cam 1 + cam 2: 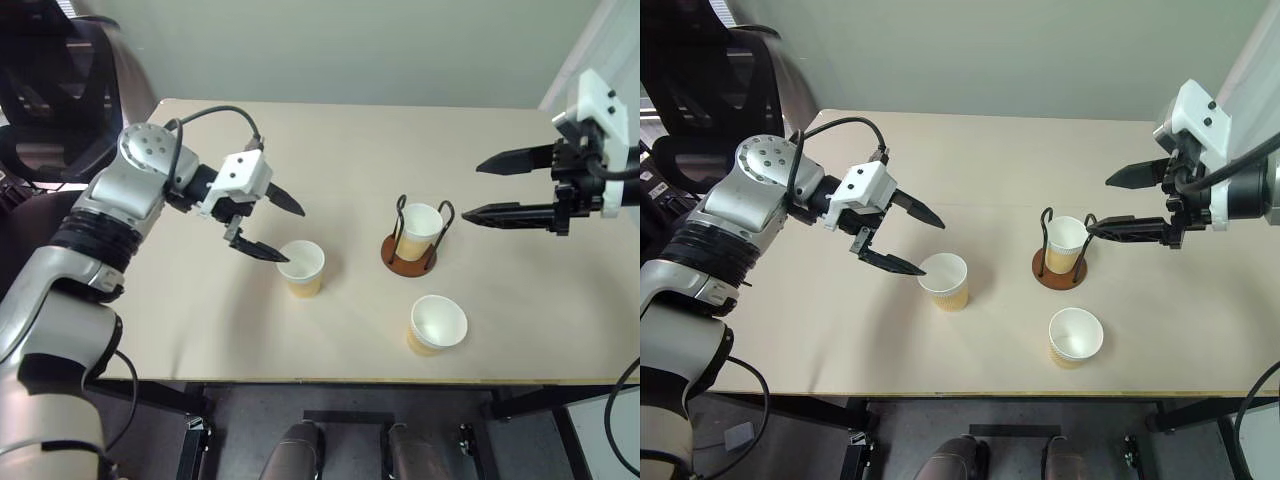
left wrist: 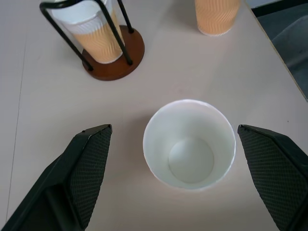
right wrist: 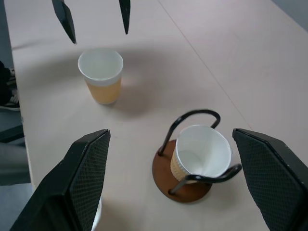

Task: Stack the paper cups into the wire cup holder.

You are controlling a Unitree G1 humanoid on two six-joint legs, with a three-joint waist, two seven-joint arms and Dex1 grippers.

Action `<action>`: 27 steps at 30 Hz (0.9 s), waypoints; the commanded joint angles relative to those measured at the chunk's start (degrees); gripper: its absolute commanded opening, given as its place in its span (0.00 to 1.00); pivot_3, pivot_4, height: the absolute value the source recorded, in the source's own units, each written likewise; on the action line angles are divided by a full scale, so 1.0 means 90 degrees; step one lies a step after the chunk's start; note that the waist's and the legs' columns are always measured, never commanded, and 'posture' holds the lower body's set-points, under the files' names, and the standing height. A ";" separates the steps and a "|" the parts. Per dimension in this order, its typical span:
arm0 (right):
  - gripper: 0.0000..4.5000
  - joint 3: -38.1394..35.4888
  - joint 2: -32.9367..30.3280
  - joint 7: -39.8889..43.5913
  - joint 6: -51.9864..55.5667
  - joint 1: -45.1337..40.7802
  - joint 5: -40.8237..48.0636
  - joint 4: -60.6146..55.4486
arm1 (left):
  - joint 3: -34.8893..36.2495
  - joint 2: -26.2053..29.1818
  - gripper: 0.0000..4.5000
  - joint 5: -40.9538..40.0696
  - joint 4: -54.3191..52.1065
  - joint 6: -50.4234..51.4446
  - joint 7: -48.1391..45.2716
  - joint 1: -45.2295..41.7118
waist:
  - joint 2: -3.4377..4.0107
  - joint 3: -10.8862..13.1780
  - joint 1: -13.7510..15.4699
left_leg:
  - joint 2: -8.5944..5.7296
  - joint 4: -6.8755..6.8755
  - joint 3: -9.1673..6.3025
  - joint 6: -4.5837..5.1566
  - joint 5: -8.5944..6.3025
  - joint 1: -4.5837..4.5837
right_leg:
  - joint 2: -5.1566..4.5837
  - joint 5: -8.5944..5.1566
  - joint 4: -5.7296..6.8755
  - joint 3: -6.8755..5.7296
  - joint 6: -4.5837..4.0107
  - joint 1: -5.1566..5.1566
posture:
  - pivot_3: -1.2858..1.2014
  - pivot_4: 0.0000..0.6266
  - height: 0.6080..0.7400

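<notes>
Three cups on beige table (image 1: pixel 200 330): one (image 1: pixel 421 231) in holder (image 1: pixel 410 253), two loose. Plain wall (image 1: pixel 350 50) behind, black chair (image 1: pixel 60 90) far left. Left gripper (image 1: pixel 280 228) and right gripper (image 1: pixel 484 188) both spread wide, holding nothing.

A beige table (image 1: pixel 500 130) – pale wall behind, a black chair (image 1: pixel 60 90) at its far-left corner.

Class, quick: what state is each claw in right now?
Left claw: open, holding nothing, beside a paper cup.
Right claw: open, holding nothing.
</notes>
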 commanded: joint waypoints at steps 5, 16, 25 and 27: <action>0.92 -0.0254 -0.0257 -0.0048 -0.0595 0.0076 -0.0091 0.0250 | 0.0606 0.0161 1.00 -0.0011 -0.0593 0.0283 -0.0185 0.0392 | 0.0000 0.0000 -0.0010 | -0.0001 0.0001 0.0001 0.0001 0.0000 0.0004 | 0.0005 0.0008 -0.0003 -0.0001 0.0015 0.0003 | 0.52 0.24 1.00; 0.92 -0.0418 0.0022 -0.0408 -0.0921 -0.0299 0.0025 0.0488 | 0.0855 0.0200 1.00 0.0281 -0.0593 0.0188 -0.0185 0.0520 | 0.0000 0.0000 -0.0010 | -0.0003 0.0004 -0.0001 0.0005 -0.0003 0.0004 | -0.0002 0.0005 0.0000 0.0002 0.0006 0.0005 | 0.52 0.24 1.00; 0.92 -0.0339 0.0487 -0.0728 -0.1062 -0.0831 0.0024 0.0686 | 0.0896 0.0174 1.00 0.0416 -0.0463 0.0105 -0.0185 0.0479 | 0.0000 0.0000 -0.0010 | -0.0003 0.0003 -0.0002 0.0009 -0.0006 0.0004 | -0.0003 0.0006 0.0000 0.0000 0.0005 0.0004 | 0.52 0.24 1.00; 0.92 -0.0282 0.0596 -0.0761 -0.1100 -0.0919 0.0011 0.0718 | 0.0905 0.0172 1.00 0.0441 -0.0447 0.0100 -0.0185 0.0472 | 0.0000 0.0000 -0.0015 | -0.0003 0.0003 -0.0002 0.0008 -0.0005 0.0004 | -0.0001 0.0006 0.0000 -0.0001 0.0005 0.0003 | 0.52 0.24 1.00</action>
